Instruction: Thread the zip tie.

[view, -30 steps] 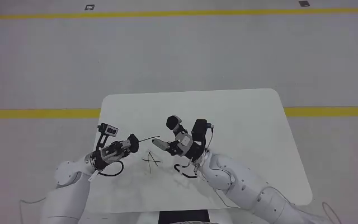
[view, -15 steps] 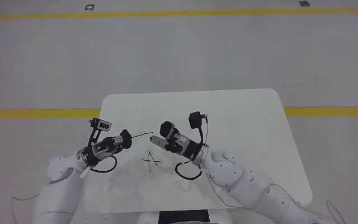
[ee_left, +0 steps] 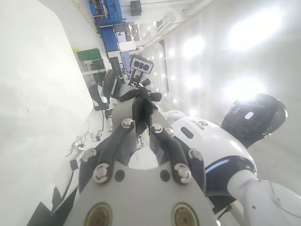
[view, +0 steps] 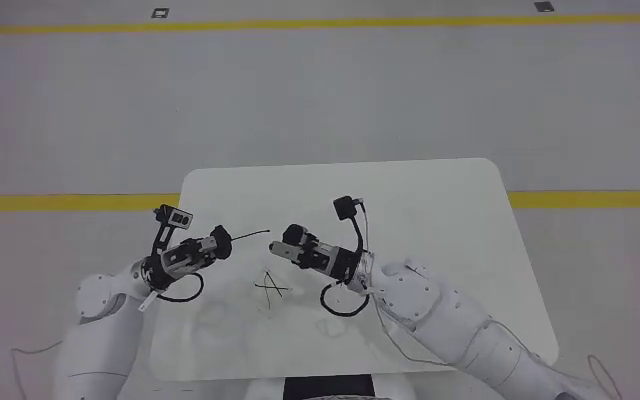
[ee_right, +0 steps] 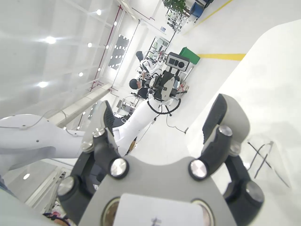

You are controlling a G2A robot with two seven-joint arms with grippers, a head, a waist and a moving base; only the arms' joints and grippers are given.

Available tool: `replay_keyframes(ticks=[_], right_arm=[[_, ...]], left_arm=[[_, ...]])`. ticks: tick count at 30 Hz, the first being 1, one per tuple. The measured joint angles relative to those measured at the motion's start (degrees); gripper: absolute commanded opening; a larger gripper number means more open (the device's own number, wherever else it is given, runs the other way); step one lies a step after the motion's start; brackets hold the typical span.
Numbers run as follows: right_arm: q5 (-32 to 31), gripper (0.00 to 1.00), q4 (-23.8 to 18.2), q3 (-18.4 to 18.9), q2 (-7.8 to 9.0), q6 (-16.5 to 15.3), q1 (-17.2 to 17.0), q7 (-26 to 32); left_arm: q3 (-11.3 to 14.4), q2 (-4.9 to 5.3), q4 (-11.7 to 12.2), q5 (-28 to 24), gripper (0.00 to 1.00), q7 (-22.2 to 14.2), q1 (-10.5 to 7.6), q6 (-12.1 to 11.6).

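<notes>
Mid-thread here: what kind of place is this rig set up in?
Probably a large industrial hall or robotics workshop: yellow floor lines run past the white table, with blue storage racks and a green bin in the room behind.

Standing by the table [view: 430, 210], I see one tight spot left of its middle: the left gripper [view: 228, 241] and right gripper [view: 276, 251] face each other tip to tip across a narrow gap, and the thin black zip tie [view: 252, 235] pinched by the left one juts into it. Just nearer the front edge, loose ties [view: 270, 285] lie crossed on the surface (flat, so they bar only a low sweep). The right gripper's fingers stand spread with a passage between them, and the table's far half and right side show bare white top.
</notes>
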Motion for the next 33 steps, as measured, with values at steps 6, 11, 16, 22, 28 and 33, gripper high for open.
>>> replay_keyframes(ticks=[6, 11, 16, 22, 28, 33], right_arm=[[17.03, 1.00, 1.15, 2.20, -0.92, 0.00, 0.39, 11.45], [25.17, 1.00, 4.19, 3.22, -2.12, 0.00, 0.44, 17.30], [25.02, 1.00, 4.18, 3.24, -2.11, 0.00, 0.46, 17.13], [28.11, 1.00, 4.08, 3.62, -2.53, 0.06, -0.41, 17.84], [30.13, 0.42, 5.42, 3.89, -3.21, 0.00, -0.61, 20.74], [31.29, 0.25, 6.87, 3.87, -3.97, 0.00, -0.90, 23.17]], left_arm=[[0.82, 0.91, 0.28, -3.81, 0.00, -1.09, 0.18, 2.88], [3.08, 2.31, 0.47, -3.16, 0.00, -1.06, 0.20, 1.40], [3.65, 2.54, 0.33, -3.37, 0.00, -1.07, 0.12, 1.24], [3.63, 2.53, 0.33, -3.36, 0.00, -1.07, 0.12, 1.26], [3.63, 2.53, 0.33, -3.36, 0.00, -1.07, 0.12, 1.26], [3.63, 2.53, 0.33, -3.36, 0.00, -1.07, 0.12, 1.26]])
